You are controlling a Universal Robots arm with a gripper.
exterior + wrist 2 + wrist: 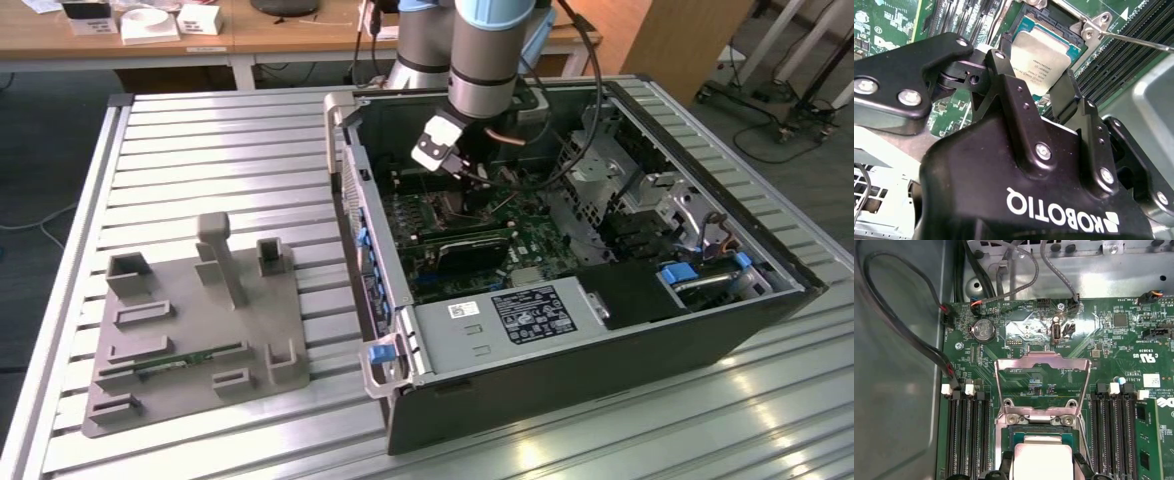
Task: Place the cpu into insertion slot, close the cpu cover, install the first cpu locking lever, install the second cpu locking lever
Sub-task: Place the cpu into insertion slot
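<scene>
The cpu [1041, 457], a flat square chip with a silvery top, sits over the dark insertion slot [1016, 437] on the green board. In the second wrist view the cpu [1041, 55] lies between the two black fingers [1004, 67], which press its opposite edges. My gripper [1036, 75] is shut on the cpu; in the exterior view my gripper [465, 172] reaches down inside the computer case. The cpu cover [1041, 380], a thin silvery frame, stands swung open beyond the slot. A thin metal locking lever [1136, 41] juts out beside the slot.
Long black memory slots [966, 435] flank the socket on both sides. Cables [914, 340] run along the case wall. The open computer case [561, 320] lies on a slatted metal table, with a grey holder fixture [200, 330] towards the exterior view's left.
</scene>
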